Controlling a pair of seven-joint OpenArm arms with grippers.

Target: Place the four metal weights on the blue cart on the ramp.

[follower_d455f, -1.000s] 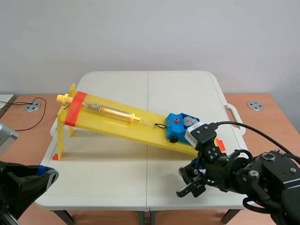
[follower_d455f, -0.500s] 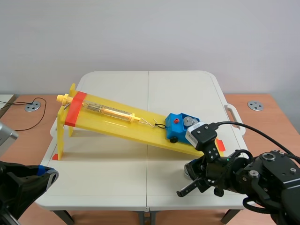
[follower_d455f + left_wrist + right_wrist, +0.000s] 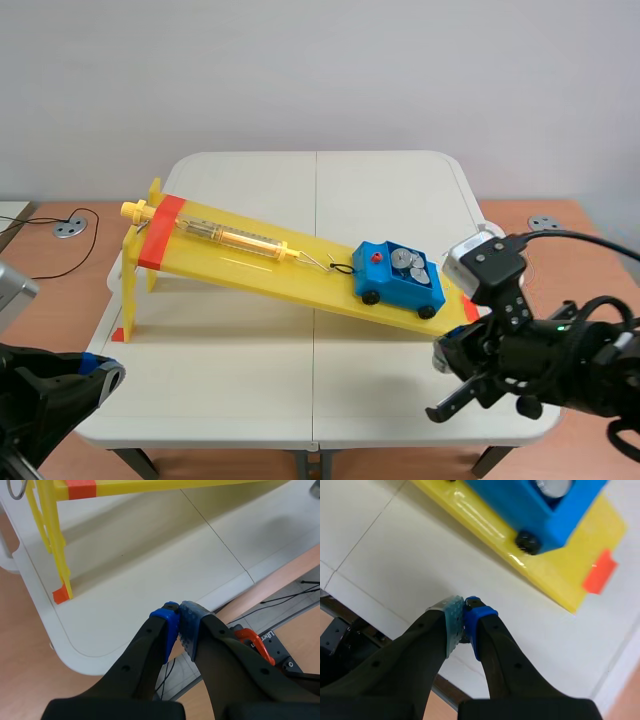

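The blue cart (image 3: 400, 279) rests low on the yellow ramp (image 3: 250, 262), with round metal weights (image 3: 407, 263) lying in its top. In the right wrist view the cart (image 3: 530, 505) and one weight (image 3: 555, 486) lie ahead of my right gripper (image 3: 465, 614), which is shut with nothing between its pads. That gripper (image 3: 447, 405) hangs over the table's front right part, apart from the cart. At the front left corner my left gripper (image 3: 105, 378) is low, and its wrist view shows it (image 3: 177, 615) shut on nothing near the table edge.
A spring scale (image 3: 230, 237) lies along the ramp, hooked by a cord to the cart. The ramp's tall yellow legs (image 3: 52, 540) stand at the left, with an orange foot (image 3: 62, 594). Orange tape (image 3: 599, 572) marks the ramp's low end.
My right arm has drawn back to the right, away from the cart's front, and the whole cart now shows. Its fingers went from apart to shut. The left arm has not moved.
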